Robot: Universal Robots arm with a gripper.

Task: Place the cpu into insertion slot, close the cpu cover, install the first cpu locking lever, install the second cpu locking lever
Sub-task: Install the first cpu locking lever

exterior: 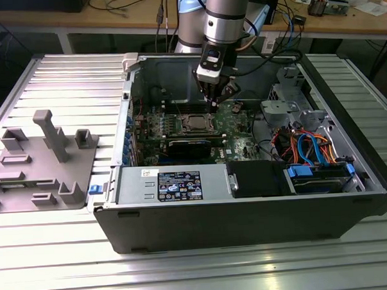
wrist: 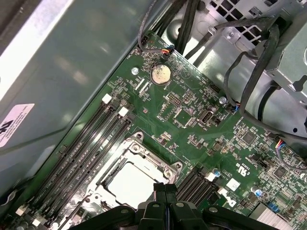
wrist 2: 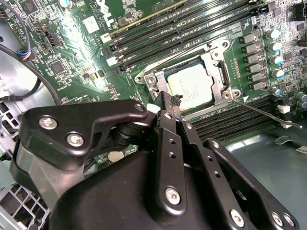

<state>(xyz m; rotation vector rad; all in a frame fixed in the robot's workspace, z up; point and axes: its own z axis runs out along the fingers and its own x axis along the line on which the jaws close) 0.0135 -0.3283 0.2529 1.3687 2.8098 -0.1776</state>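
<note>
We saw the tool (wrist 2: 169,103) poised just above the green motherboard (exterior: 234,121), its two fingers pressed together with nothing between them. The cpu (wrist 2: 190,87) lay flat in the insertion slot (wrist: 111,168), and the cpu cover (wrist 2: 216,72) lay closed around it. A thin locking lever (wrist 2: 261,114) stuck out beside the socket.

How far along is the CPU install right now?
Done: the cpu sits in the insertion slot with the cpu cover closed over it. In hand: the shut, empty gripper hovers at the socket's edge. Left: one locking lever stands unlatched.
</note>
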